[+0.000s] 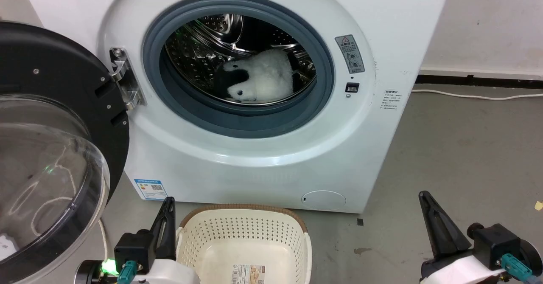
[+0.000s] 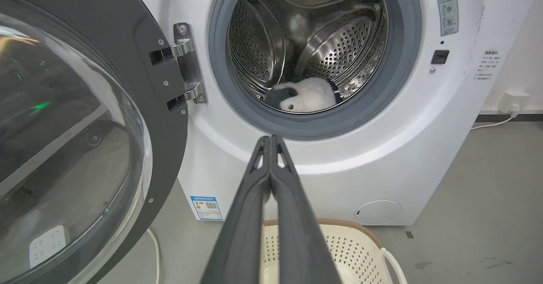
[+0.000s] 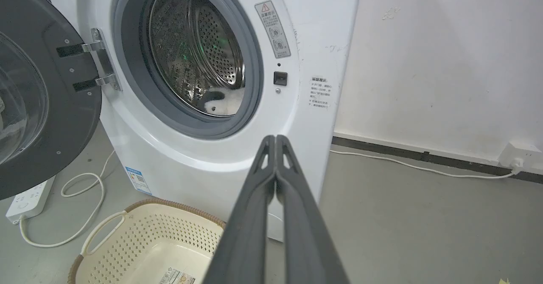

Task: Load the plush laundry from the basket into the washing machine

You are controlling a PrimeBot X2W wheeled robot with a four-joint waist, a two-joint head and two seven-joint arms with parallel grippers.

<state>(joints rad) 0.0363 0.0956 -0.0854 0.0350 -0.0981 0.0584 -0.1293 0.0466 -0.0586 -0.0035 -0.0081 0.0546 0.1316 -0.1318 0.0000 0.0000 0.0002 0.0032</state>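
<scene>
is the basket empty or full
Empty: the basket shows its bare bottom and label; the plush laundry lies inside the washing machine.

Large white front-loading washing machine (image 1: pixel 263 165): grey rubber gasket (image 1: pixel 237 122) ringing a shiny steel drum (image 2: pixel 339 50) patterned with rows of small round holes. Fluffy stuffed plush toy (image 1: pixel 267 80): white with black patches and a small black eye. Round hinged door (image 1: pixel 63 71): black rim, clear glass dome. Small rounded-rectangular plastic basket (image 1: pixel 242 229): cream-white, regular grid of perforations, brown woven-look rim, printed label (image 1: pixel 248 274) on its bottom. Rectangular paper sticker (image 1: pixel 150 189) on the washer's lower front: blue and white. Concrete floor (image 1: pixel 466 148): grey, faintly stained. Painted wall (image 3: pixel 445 63): white.
</scene>
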